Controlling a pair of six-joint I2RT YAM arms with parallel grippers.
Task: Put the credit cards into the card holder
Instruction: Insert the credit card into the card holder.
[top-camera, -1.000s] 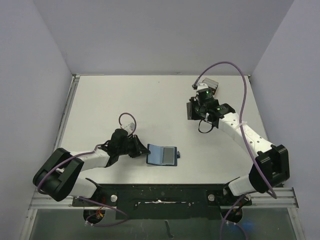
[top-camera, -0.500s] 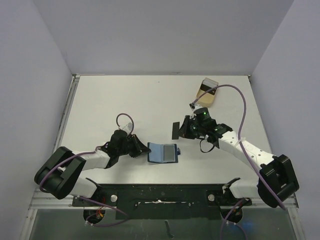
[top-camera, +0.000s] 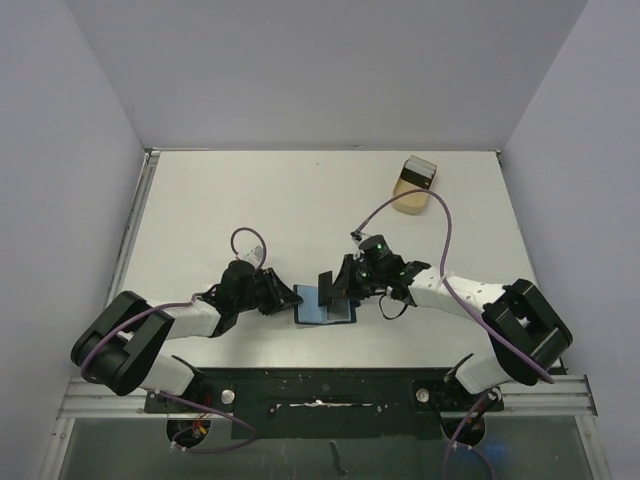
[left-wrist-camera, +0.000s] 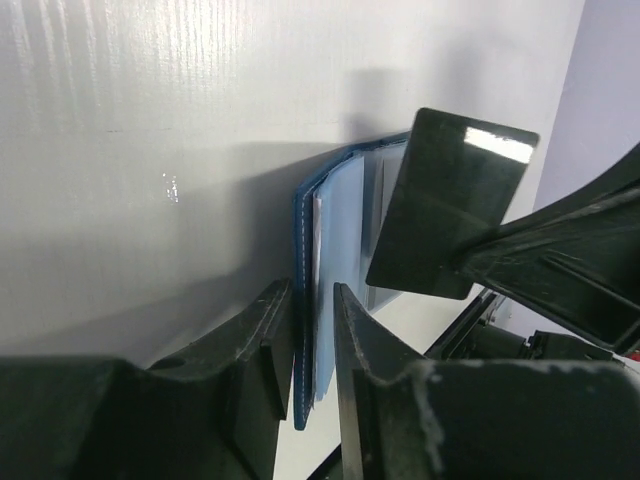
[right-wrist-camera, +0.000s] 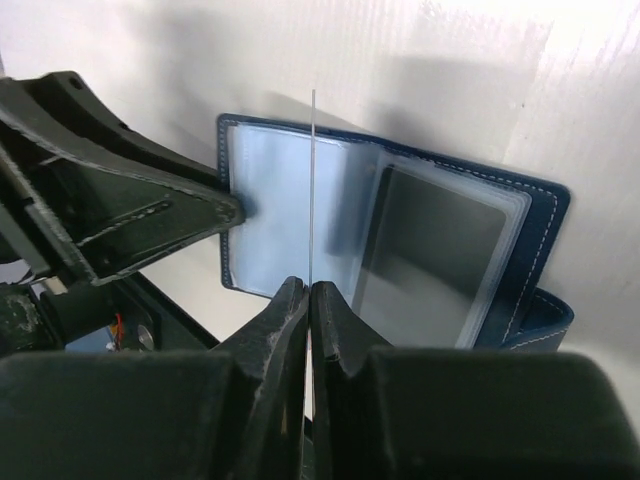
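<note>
A: What is changing here?

B: The right tool (top-camera: 347, 283) is arriving. A second ago it was working over the dish (top-camera: 409, 202) at the far side of the desk (top-camera: 220, 200). Half a second ago it was crossing with the card (left-wrist-camera: 450, 205). Now it is hanging right over the holder (top-camera: 310, 311).

A: Is it gripping that card?

B: Yes, it is pinching the black card by one end. The card is standing on edge, with its free end pointing past the tips at the open clear sleeves (right-wrist-camera: 270, 210).

A: And the left tool (left-wrist-camera: 305, 340)?

B: It is staying at the holder's near edge, its fingers slightly open around it, with the holder lying open on the desk. The holder is lying just ahead of its fingers and directly under the right tool's tips.

A: So where is the task heading?

B: I judge that the carrying is over and the inserting is beginning. The card's edge is lining up with a sleeve mouth but is not yet inside. One sleeve further from the left tool is looking dark, perhaps already filled; I cannot tell. More cards (top-camera: 419, 168) are waiting in the dish, well behind the right tool.

A: Are you reading any brand or number?

B: No. The card is showing only a glare patch, and nothing legible is showing on the holder.
</note>
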